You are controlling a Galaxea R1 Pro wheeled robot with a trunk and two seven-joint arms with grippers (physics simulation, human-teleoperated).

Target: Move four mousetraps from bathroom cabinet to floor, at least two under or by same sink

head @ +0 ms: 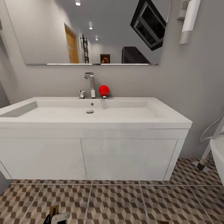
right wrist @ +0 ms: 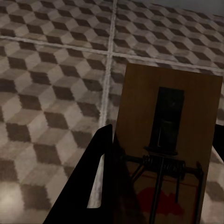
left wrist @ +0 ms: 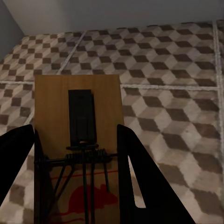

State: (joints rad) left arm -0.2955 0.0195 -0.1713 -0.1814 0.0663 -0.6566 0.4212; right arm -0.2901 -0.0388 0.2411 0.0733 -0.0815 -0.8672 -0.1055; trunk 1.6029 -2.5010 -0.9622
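White sink [head: 93,119]; brown, beige and grey cube-patterned floor [head: 124,202]; red ball [head: 104,90]; tan mousetrap [left wrist: 77,140], red mouse print.

Left mousetrap [left wrist: 77,154] near end cut by frame edge; right mousetrap [right wrist: 165,154] likewise, right side in frame.

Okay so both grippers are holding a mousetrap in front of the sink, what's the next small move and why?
Probably lower the left gripper toward the bathroom floor and release its mousetrap there. The trap sits between the fingers above bare tiles, and the bathroom sink is directly ahead. The right gripper's mousetrap could follow.
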